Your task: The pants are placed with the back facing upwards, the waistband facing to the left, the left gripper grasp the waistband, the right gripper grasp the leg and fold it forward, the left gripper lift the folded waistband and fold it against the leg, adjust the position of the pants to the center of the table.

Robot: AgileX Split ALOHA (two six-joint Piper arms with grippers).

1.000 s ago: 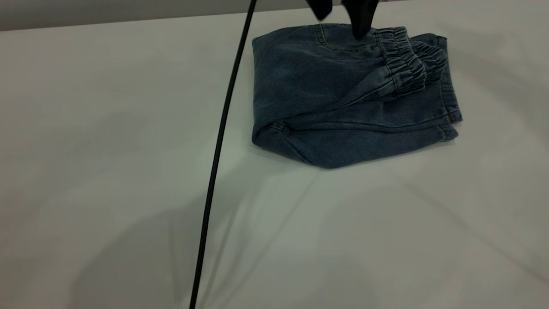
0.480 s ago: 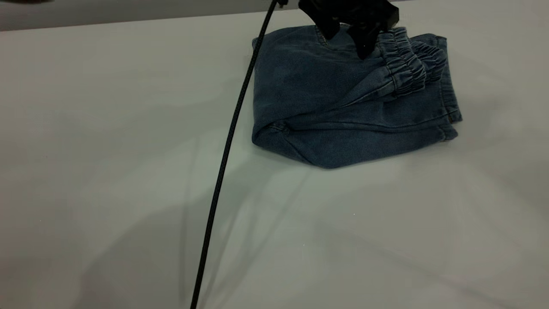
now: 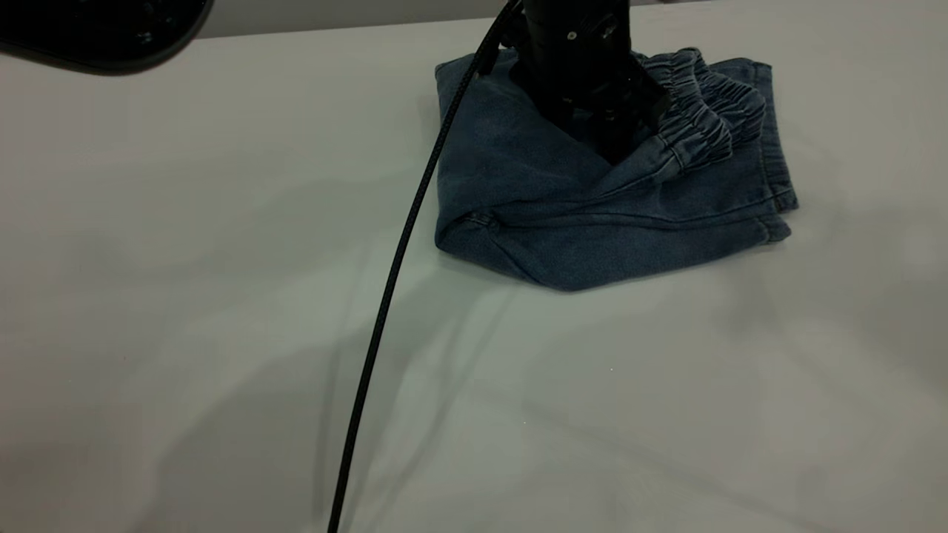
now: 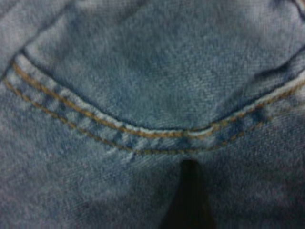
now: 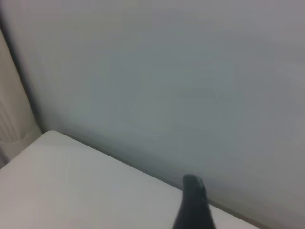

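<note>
So working from the front: the near half of the table (image 3: 185,333) is sitting bare, with just 1 black cable (image 3: 392,274) running across it up toward the arm.

Behind that, the pants (image 3: 518,170) are lying folded into a compact bundle, long axis running left-right in the exterior view, well toward the far side and right of middle. Folding is looking done to me, so I'm reading this as the "slide it to the center" bit.

The left gripper (image 3: 611,144) is pressing straight down onto the top of the bundle, just beside the waistband (image 3: 700,111), which is bunching up on its right. Its wrist view is showing nothing but denim and a stitched seam. Honestly can't tell if it's open or closed; its own body is hiding that.

Key relation: table center is lying toward the camera and leftward from that gripper, so the drag is needing to go that way.

The right gripper (image 5: 193,200) is hanging over bare table, away from the pants; can't tell its state either. A dark shape (image 3: 104,29) is poking in at the far left corner.
</note>
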